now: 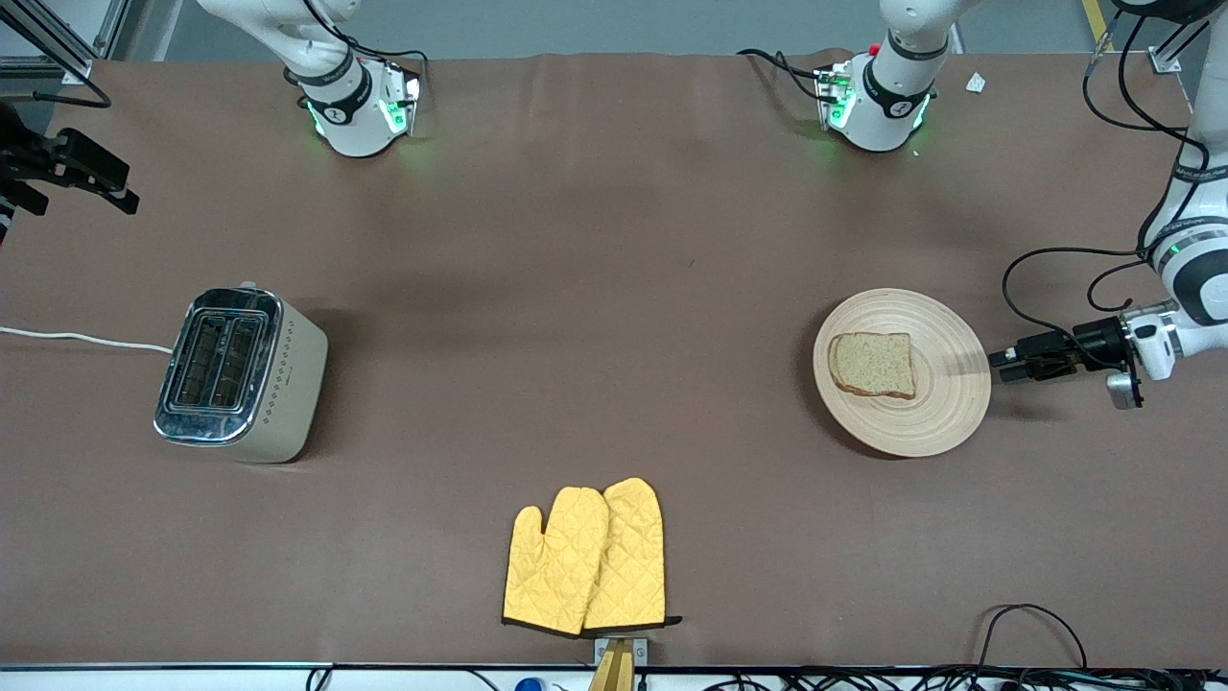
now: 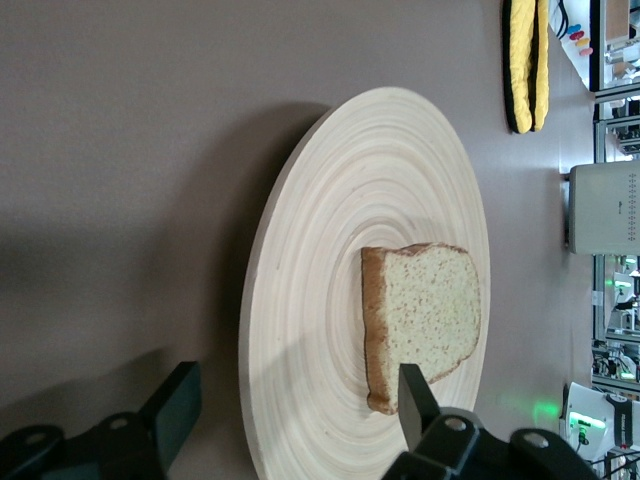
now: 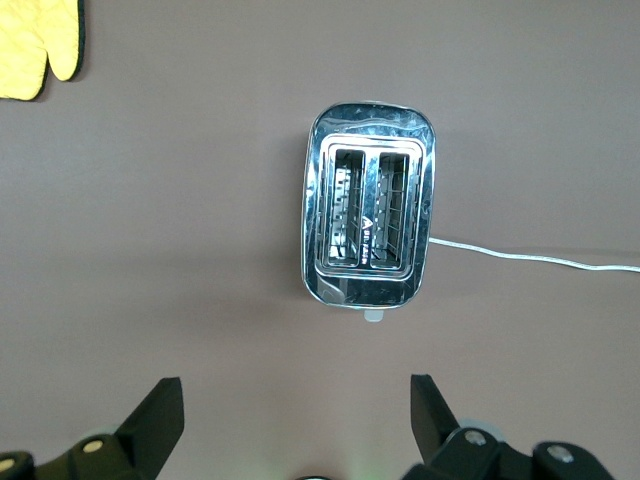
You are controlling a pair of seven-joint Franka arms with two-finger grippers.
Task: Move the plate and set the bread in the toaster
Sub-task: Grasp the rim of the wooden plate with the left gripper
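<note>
From the front, the plate (image 1: 945,403) with the bread (image 1: 873,365) lies at the left arm's end of the surface (image 1: 614,288), the toaster (image 1: 240,374) at the right arm's. In the left wrist view, the left tool (image 2: 295,405) is spread at the rim; the plate looks stiff and light, best pinched there. In the right wrist view, the right tool (image 3: 297,415) gapes over the toaster.

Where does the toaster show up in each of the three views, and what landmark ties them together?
Front view: the toaster stands at the right arm's end of the table, slots up.
Left wrist view: only its cream side shows at the picture's edge, past the plate.
Right wrist view: seen from above, mid-picture, slots empty.
Shared landmark: the yellow oven mitts.
</note>
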